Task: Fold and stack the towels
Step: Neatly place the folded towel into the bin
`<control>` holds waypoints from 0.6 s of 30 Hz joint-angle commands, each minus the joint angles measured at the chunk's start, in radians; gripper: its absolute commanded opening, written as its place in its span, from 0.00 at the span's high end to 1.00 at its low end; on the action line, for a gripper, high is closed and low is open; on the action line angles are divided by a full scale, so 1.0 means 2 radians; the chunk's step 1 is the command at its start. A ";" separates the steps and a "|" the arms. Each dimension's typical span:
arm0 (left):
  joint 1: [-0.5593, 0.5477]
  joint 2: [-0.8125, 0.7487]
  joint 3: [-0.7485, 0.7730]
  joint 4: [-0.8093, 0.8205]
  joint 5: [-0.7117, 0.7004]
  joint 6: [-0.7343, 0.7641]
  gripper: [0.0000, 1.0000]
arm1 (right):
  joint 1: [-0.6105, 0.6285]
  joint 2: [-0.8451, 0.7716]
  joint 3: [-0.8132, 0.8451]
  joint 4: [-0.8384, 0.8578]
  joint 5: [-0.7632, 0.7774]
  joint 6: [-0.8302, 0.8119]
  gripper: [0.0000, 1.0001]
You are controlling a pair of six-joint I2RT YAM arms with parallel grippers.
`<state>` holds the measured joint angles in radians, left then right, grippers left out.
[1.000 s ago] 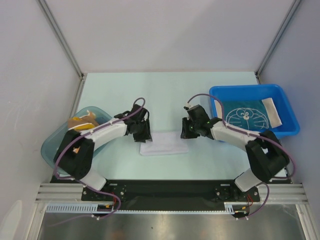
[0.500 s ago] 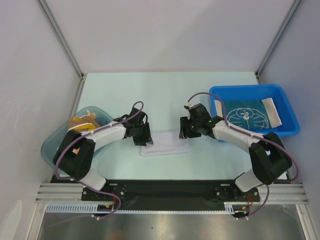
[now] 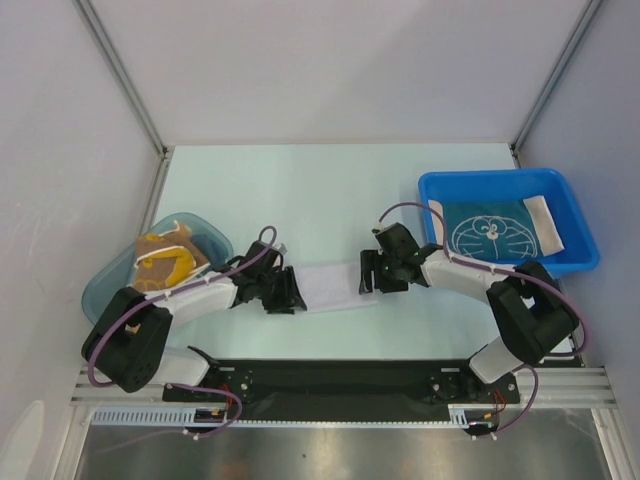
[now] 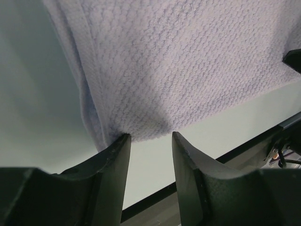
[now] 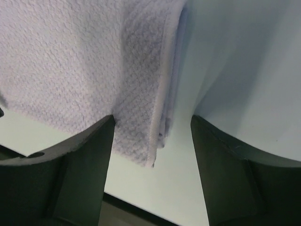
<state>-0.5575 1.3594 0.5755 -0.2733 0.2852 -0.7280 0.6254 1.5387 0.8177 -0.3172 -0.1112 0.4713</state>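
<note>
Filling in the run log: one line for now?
towel: folded, on table | left gripper: open at one end | right gripper: open at other end

The white towel (image 4: 188, 61) is soft matt cloth with a nubbly waffle weave and a flat stitched hem. The table (image 3: 330, 190) beneath is smooth, pale and faintly sheeny. The left gripper (image 4: 149, 137) and right gripper (image 5: 153, 121) have matt black plastic fingers (image 4: 110, 174). The blue bin (image 3: 490, 180) is glossy plastic, the teal tub (image 3: 103, 285) is translucent plastic, and the front rail (image 3: 120, 385) is bare brushed metal.
</note>
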 commanded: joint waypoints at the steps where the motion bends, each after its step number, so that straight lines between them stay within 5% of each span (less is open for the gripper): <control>1: -0.003 0.014 -0.025 0.035 0.006 -0.012 0.53 | -0.001 0.013 -0.004 0.047 -0.006 0.004 0.30; 9: -0.003 0.007 -0.029 0.024 -0.013 -0.012 0.53 | 0.002 0.011 -0.053 0.087 -0.019 0.009 0.47; 18: -0.003 0.002 -0.042 0.015 -0.025 -0.026 0.54 | -0.011 0.011 -0.097 0.131 -0.046 -0.001 0.87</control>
<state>-0.5568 1.3506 0.5419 -0.2134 0.2981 -0.7639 0.6086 1.5482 0.6853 -0.0307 -0.1913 0.4797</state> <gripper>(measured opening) 0.462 0.170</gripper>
